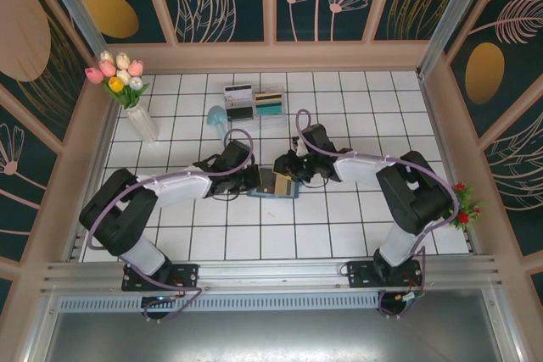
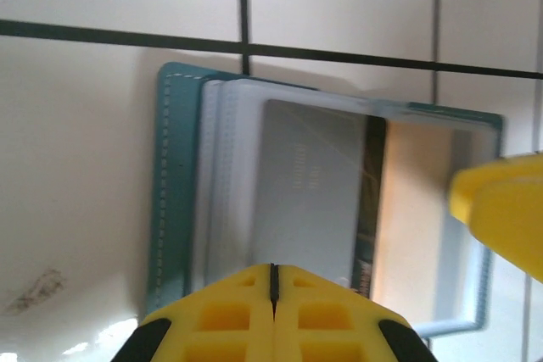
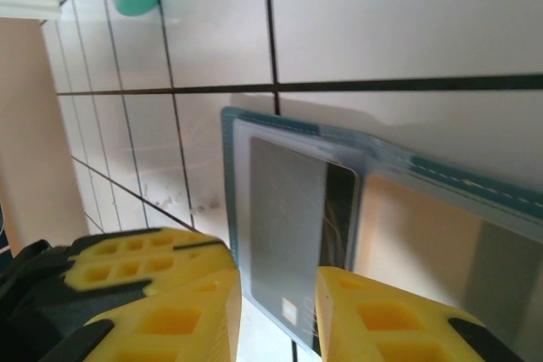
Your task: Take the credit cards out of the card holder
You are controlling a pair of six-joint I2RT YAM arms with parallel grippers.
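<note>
Top external view doesn't give much away tbh. Both arms meet mid-table on the white tiled table (image 1: 339,235). The small square dark-teal folding card holder (image 1: 278,186) lies open right under the left gripper (image 1: 254,180) and the right gripper (image 1: 291,174), partly covered by them.

Wrist cams are better. On the left wrist cam the yellow fingers (image 2: 246,294) are pressed together with just a thin seam between them. Their tips sit over the near edge of the holder, so that edge is hidden. Just beyond the tips, a thin grey plastic credit card (image 2: 310,201) lies under a clear sleeve. It has a dark stripe along the side farthest from the stitched teal border. There are faint raised digits on the card and tiny print on the stripe, both too blurry to read. The right gripper's yellow finger pokes in at the frame edge, cut off.

On the right wrist cam the fingers (image 3: 161,294) stand apart, with a corner of the grey card showing in the gap. Can't tell if either one actually touches it. A small mark sits near that corner, unreadable.

Well beyond both sets of fingertips, a clear plastic two-compartment box (image 1: 254,103) holds a few more cards, and nothing on those is legible.
</note>
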